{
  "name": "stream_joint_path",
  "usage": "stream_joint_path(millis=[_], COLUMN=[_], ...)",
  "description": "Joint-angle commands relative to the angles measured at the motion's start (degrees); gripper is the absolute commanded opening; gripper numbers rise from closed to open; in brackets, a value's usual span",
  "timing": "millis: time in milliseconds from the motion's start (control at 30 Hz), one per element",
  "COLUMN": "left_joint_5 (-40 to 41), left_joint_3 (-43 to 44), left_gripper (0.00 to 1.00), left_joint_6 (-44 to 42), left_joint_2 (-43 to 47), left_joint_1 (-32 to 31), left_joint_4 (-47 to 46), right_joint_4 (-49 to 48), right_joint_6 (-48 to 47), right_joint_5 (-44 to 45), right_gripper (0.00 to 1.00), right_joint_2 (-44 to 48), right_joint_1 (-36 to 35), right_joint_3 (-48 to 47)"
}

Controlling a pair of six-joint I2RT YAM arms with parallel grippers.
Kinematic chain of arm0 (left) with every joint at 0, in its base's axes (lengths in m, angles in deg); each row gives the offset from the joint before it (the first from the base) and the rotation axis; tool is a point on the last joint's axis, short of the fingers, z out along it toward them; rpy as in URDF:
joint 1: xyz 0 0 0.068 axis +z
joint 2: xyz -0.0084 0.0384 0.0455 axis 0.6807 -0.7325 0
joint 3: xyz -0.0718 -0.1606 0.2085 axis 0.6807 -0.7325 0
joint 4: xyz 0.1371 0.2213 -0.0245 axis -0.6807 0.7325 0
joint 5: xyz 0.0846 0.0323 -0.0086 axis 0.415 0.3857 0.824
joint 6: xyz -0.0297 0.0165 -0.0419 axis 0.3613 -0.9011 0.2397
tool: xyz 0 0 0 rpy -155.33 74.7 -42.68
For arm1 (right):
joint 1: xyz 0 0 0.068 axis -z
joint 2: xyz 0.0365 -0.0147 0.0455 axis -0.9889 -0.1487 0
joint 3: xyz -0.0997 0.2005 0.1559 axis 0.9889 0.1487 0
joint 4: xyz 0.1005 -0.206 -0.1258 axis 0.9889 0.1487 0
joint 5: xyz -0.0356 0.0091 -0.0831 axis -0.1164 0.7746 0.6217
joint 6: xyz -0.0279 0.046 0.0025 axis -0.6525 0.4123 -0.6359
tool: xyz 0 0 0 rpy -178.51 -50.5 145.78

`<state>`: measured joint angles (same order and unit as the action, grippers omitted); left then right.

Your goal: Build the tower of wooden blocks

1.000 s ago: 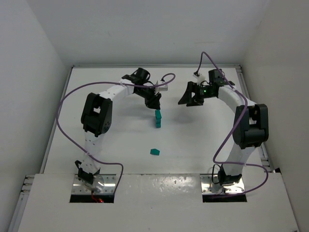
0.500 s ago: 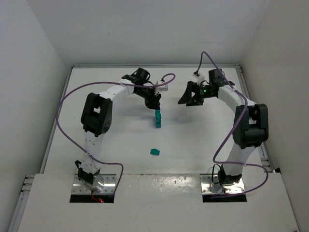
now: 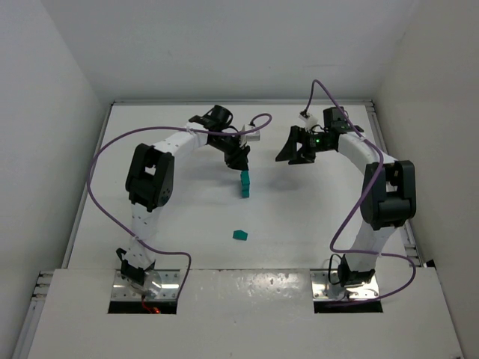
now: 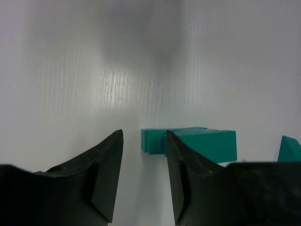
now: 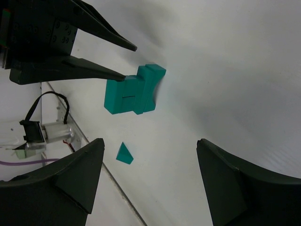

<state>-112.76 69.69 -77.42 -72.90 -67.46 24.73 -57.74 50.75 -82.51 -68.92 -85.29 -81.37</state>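
My left gripper (image 4: 143, 181) is parted, with nothing between its fingers. One finger sits at the top of the tower (image 4: 202, 143) (touching it or just off, I cannot tell). The tower stands upright, several pieces high, so I judge most of the stacking done. One loose block (image 3: 239, 235) lies well apart from it on the near side, and I take it as the piece left to add. My right gripper (image 5: 150, 183) hangs wide open and empty, off to the tower's side.
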Motion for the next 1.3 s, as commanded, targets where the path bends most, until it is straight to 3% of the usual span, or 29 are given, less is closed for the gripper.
stream_joint_path(millis=[0, 367, 667, 867, 1033, 1067, 1167, 1267], left_joint_5=[-2.75, -1.61, 4.54, 11.92, 15.09, 16.57, 20.0, 23.52], left_joint_3=[-0.13, -0.65, 0.22, 0.75, -10.81, -18.59, -30.66, -36.14], left_gripper=[0.47, 0.49, 0.49, 0.4, 0.36, 0.38, 0.45, 0.51], left_joint_6=[-2.06, -2.06, 11.38, 21.83, 28.41, 29.74, 35.28, 36.78], left_joint_2=[0.8, 0.8, 1.33, 3.17, 12.02, 17.88, 28.79, 36.1], left_joint_1=[-0.49, -0.49, 2.58, 6.26, 11.54, 12.68, 17.78, 21.73], left_joint_4=[0.0, 0.0, -12.91, -22.58, -28.02, -30.04, -36.29, -34.11], right_joint_4=[-1.71, -2.24, -2.68, -2.42, 5.12, 6.79, 12.16, 14.99], right_joint_6=[0.45, 0.88, 1.15, -0.25, -20.94, -25.35, -35.48, -43.58], right_joint_5=[-1.64, -2.0, -1.73, -1.73, -1.56, -1.29, 2.64, 5.2], right_gripper=[0.8, 0.8, 0.79, 0.75, 0.6, 0.56, 0.54, 0.53], right_joint_2=[-0.37, -0.63, -0.37, -0.11, 3.92, 4.98, 10.52, 15.88], right_joint_1=[0.14, 0.23, 0.15, 0.15, -1.78, -2.4, -6.7, -12.84], right_joint_3=[-0.56, -0.64, -0.47, -0.56, 1.19, 1.98, 5.59, 11.81])
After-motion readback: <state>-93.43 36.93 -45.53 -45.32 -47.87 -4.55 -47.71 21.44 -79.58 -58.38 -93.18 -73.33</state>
